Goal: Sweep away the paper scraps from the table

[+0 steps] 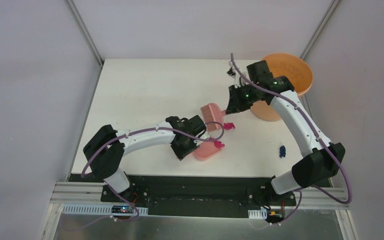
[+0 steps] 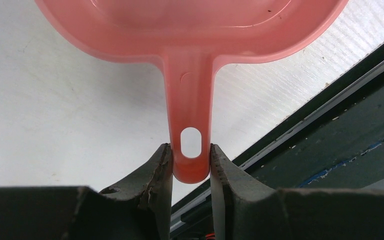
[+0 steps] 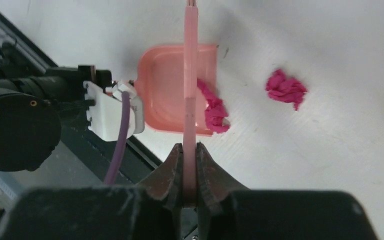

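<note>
On the white table (image 1: 145, 90), my left gripper (image 2: 191, 159) is shut on the handle of the pink dustpan (image 2: 190, 30), which lies flat near the front edge (image 1: 206, 151). My right gripper (image 3: 189, 150) is shut on the thin handle of the pink brush (image 1: 211, 112), held just beyond the pan. One magenta paper scrap (image 3: 214, 107) lies at the pan's open lip (image 1: 219, 145). A second magenta scrap (image 3: 286, 89) sits apart on the table (image 1: 229, 126). A dark blue scrap (image 1: 282, 151) lies to the right, near the right arm's base.
An orange round bucket (image 1: 286, 75) stands at the table's back right corner, behind the right arm. The black strip of the front edge (image 2: 330, 95) runs close in front of the dustpan. Grey walls enclose the table on three sides.
</note>
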